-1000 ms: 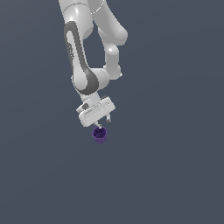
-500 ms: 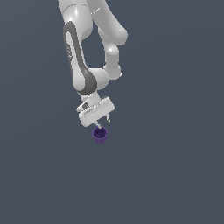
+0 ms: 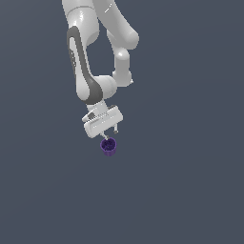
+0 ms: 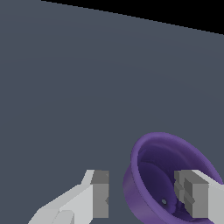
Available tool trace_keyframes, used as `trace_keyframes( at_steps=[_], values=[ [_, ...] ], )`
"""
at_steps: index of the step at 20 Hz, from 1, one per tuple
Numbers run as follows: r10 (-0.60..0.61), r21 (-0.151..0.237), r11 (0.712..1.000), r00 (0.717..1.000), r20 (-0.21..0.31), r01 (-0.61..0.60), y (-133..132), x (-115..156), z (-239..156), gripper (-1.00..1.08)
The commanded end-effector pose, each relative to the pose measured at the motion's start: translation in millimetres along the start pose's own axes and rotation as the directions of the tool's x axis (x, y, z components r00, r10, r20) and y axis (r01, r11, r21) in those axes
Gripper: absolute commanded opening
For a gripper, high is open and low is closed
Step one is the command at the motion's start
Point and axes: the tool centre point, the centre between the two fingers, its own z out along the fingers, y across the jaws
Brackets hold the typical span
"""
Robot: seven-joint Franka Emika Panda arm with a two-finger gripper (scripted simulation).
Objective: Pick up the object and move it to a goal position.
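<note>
Your claw (image 3: pixel 110 135) is down over the purple cup (image 3: pixel 109 147), just under the white hand in the exterior view. From the wrist view, one finger (image 4: pixel 195 197) sits inside the hollow cup (image 4: pixel 148 175) and the other finger (image 4: pixel 99 194) stands outside its wall, with a gap showing. Whether you're clamped on the rim, I can't tell

Here's the object (image 3: pixel 109 147), a small dark purple cup (image 4: pixel 166 179), hollow mouth gaping open, tilted, its wall sitting between my two fingers (image 4: pixel 99 194), one finger inside.
</note>
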Motion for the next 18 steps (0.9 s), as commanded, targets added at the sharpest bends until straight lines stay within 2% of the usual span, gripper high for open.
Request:
trace_keyframes(
  at_steps=[1,12,13,18],
  values=[
    [0.001,0.000,1.000,1.000,0.000,-0.001,0,0,4,0.28],
    [0.004,-0.001,1.000,1.000,0.002,-0.004,0,-3,27,0.28],
    [0.004,-0.001,1.000,1.000,0.002,-0.004,0,-3,27,-1.00],
    [0.004,-0.001,1.000,1.000,0.002,-0.004,0,-3,27,-1.00]
  ],
)
